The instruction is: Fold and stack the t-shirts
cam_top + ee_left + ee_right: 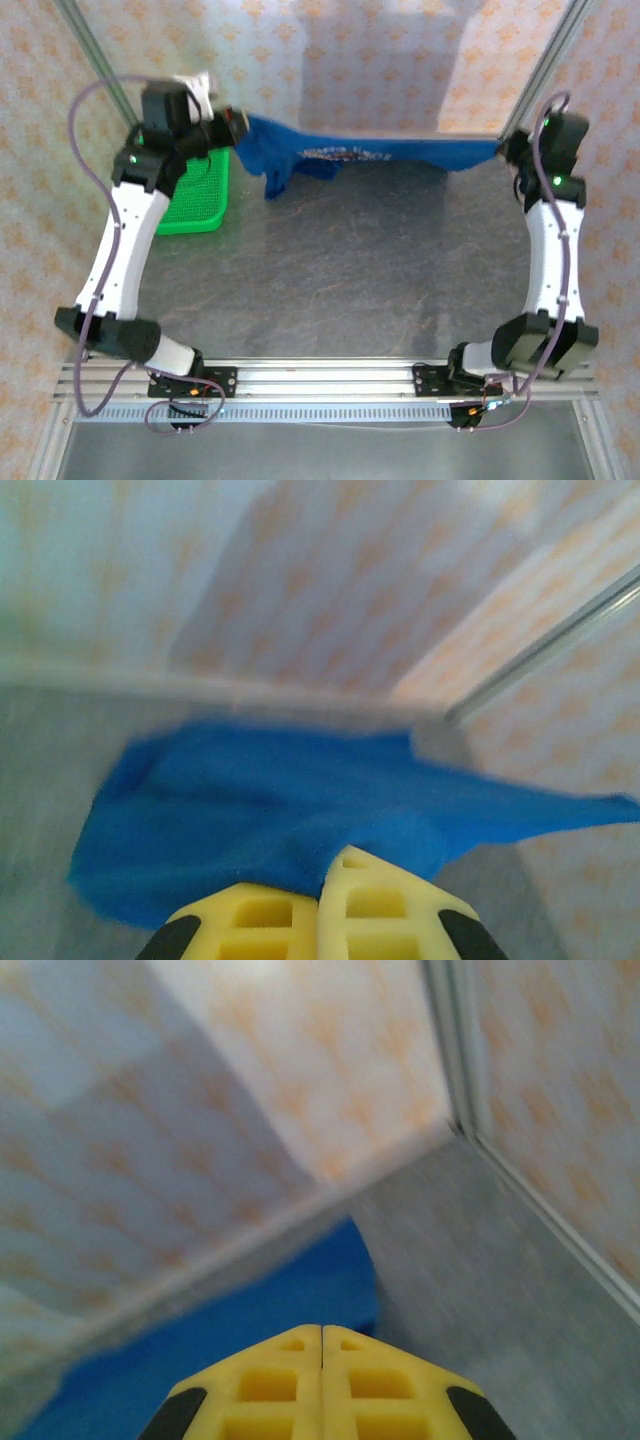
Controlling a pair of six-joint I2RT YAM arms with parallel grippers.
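Note:
The royal-blue t-shirt hangs stretched between both arms along the back of the table, its white chest lettering partly visible and one end drooping at the left. My left gripper is shut on the shirt's left end; in the left wrist view the yellow fingers pinch the blue cloth. My right gripper is shut on the right end; in the right wrist view its yellow fingers meet over the blue fabric.
A green plastic basket sits at the back left under the left arm. The dark grey table top spreads in front of the shirt. Patterned walls and metal frame posts close in the back and sides.

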